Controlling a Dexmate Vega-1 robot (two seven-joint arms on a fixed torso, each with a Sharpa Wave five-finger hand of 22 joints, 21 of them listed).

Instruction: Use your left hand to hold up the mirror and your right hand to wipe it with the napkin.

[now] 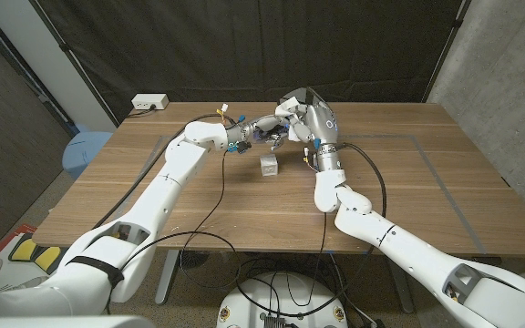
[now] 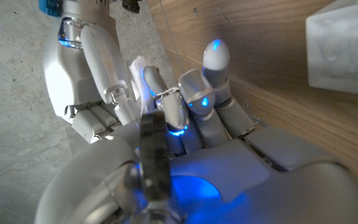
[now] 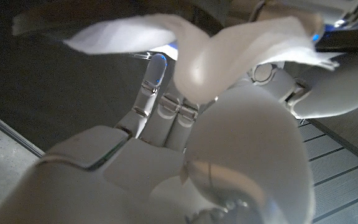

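- closest to the robot there's just bare wooden counter (image 1: 244,219) with the two arms reaching out over it from the bottom corners; cables trail across the wood
- a bit further out, a small white block (image 1: 268,165) sits on the counter on its own, just in front of where the hands meet; no idea what it is
- right robot hand (image 1: 310,123) is raised past that block; the right wrist view shows the white napkin (image 3: 185,43) draped over its fingertips, so I'd say it's gripping the napkin
- left robot hand (image 1: 264,133) comes in from the left, fingers curled; the mirror (image 1: 279,131) looks like the large dark curved panel up where the two hands meet, but can't really tell the grip
- key bit: the mirror lies just left of the right robot hand, basically touching; wiping looks like a short sideways stroke, and the right hand is already on it
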